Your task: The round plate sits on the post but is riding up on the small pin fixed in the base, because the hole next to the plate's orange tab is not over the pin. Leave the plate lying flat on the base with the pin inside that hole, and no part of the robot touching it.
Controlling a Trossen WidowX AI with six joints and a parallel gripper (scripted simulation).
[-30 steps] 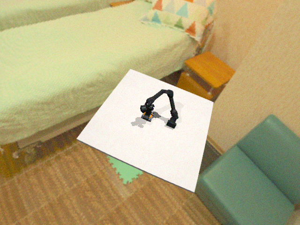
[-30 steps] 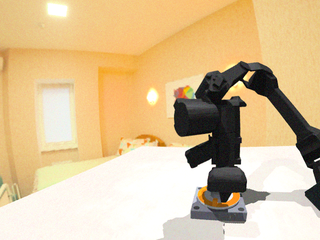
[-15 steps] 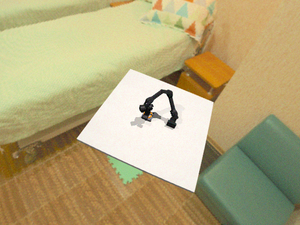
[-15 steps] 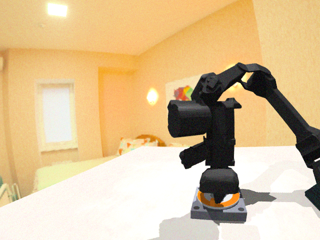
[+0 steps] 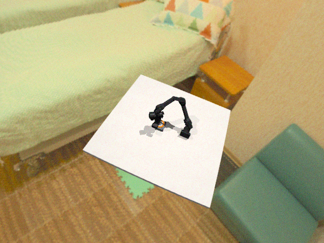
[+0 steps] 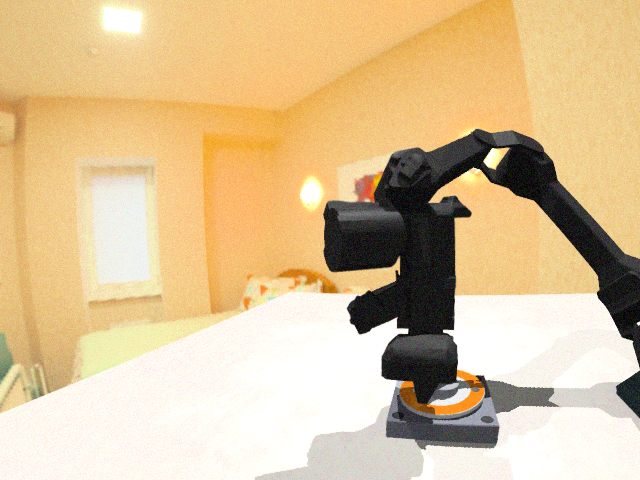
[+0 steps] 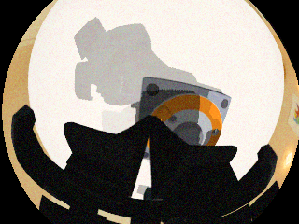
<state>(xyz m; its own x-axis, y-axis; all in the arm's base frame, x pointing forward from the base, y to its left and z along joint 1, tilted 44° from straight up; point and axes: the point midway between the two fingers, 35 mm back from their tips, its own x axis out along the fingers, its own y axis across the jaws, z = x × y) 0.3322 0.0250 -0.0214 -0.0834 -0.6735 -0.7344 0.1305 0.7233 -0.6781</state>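
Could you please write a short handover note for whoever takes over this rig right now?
Gripper: shut, holding nothing, pointing straight down with its tips on or just above the near-left part of the plate's orange ring.
Plate: on the grey base, around the post; the base stands on the white table.
Done: gripper is down at the plate.
Left: pin and tab are not clearly visible, so seating is unconfirmed. Probably turn the plate until the hole drops over the pin, check it lies flat, then lift clear.

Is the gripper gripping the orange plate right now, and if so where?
Nothing is held. The black gripper is shut with its tip down on the round orange plate, pressing rather than gripping.
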